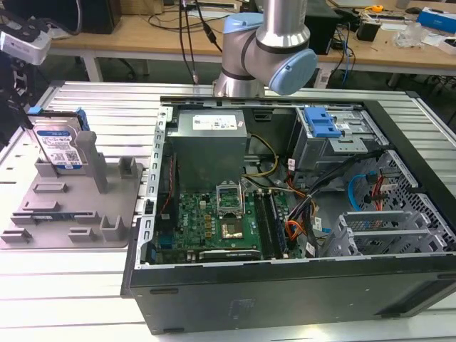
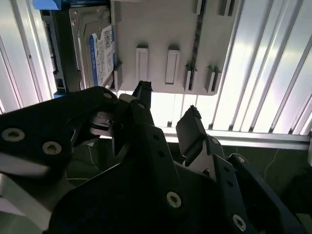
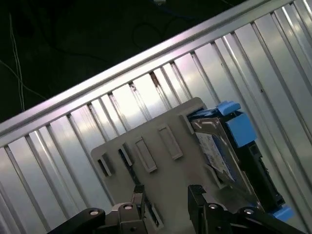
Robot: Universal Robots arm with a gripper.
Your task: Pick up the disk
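Disk (image 1: 60, 148) silver, blue-white label, blue rails, upright.

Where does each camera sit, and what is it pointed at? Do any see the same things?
Exterior view: apart from the robot, looking down on the open black computer case and grey plastic holder tray on the ribbed metal table; the silver-and-blue robot arm shows beyond the case.
First wrist view: on the arm, facing the tray and the silver metal disk standing in it; the gripper shows, black fingers open.
Second wrist view: also on the arm, same target past the fingers.
Shared: all three show tray and disk.
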